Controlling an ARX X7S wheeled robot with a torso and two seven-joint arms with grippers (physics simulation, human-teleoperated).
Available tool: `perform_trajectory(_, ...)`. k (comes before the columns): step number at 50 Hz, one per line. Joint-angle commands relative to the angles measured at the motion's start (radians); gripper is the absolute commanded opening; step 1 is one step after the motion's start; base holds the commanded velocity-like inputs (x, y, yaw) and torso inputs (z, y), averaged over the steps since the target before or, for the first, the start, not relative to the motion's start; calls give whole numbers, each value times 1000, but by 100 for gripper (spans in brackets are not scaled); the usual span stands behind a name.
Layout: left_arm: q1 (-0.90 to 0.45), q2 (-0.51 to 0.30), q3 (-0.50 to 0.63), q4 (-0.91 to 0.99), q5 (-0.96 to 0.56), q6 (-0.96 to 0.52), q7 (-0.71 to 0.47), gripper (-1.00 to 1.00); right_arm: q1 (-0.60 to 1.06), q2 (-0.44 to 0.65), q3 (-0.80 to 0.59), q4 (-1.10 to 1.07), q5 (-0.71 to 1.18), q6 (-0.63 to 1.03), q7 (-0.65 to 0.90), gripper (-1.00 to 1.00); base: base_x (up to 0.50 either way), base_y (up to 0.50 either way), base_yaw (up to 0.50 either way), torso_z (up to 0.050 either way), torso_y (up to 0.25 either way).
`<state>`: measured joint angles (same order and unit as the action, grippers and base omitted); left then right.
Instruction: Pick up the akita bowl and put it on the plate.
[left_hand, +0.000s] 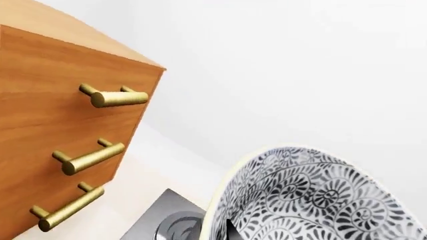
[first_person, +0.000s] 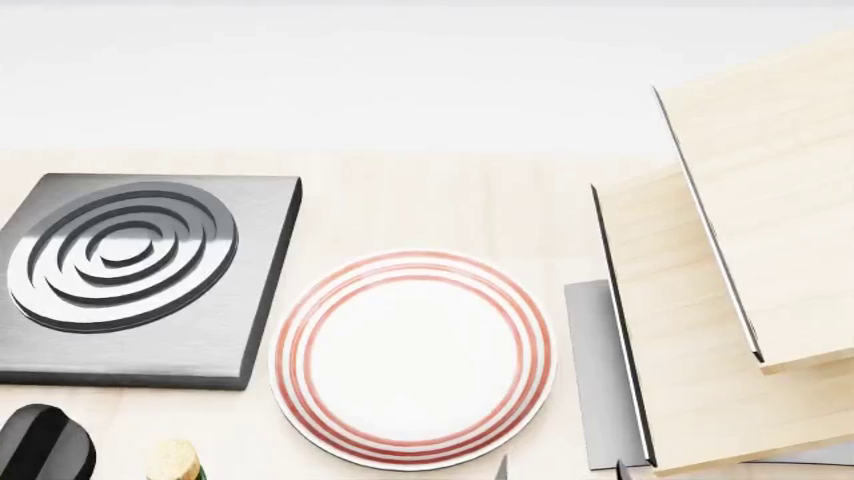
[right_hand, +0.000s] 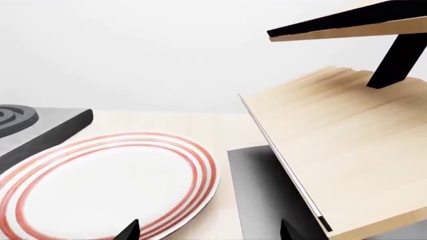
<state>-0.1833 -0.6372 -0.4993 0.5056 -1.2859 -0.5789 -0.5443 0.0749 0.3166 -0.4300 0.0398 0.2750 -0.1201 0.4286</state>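
The akita bowl (left_hand: 313, 200), white with a dense grey-black floral pattern and a pale rim, fills the near part of the left wrist view. My left gripper (left_hand: 220, 232) holds its rim: one dark fingertip (left_hand: 231, 229) lies against the inner wall and the other finger is hidden outside. The bowl is out of the head view. The plate (first_person: 414, 355), white with thin red rings, lies flat in the middle of the counter. My right gripper (right_hand: 208, 232) hovers open at the plate's (right_hand: 100, 185) near right edge, with nothing between its fingers.
A dark grey square stove burner (first_person: 134, 270) lies left of the plate. A pale wooden shelf unit (first_person: 721, 300) stands to the right on a grey base (first_person: 594, 370). A wooden cabinet with brass handles (left_hand: 60, 130) is near the left arm. A black object (first_person: 40, 445) sits at the front left.
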Motion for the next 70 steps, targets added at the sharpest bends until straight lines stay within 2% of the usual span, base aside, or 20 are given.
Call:
perform_trajectory(1, -35, 33, -15, -39, -60, 23, -9, -100, 1, 1, -3, 3, 1, -2, 1, 100, 0, 0, 0, 0, 0)
perform_trajectory(17, -97, 104, -10, -114, -103, 65, -17, -100, 4, 0, -8, 14, 3, -5, 1, 100, 0, 0, 0, 0, 0)
perform_trajectory(55, -168, 111, 42, -117, -121, 62, -47, -100, 11, 2, -17, 28, 9, -12, 0, 100, 0, 0, 0, 0, 1)
perform_trajectory(70, -229, 122, 133, -140, -78, 38, -58, -100, 13, 1, -21, 32, 11, -14, 2, 100, 0, 0, 0, 0, 1)
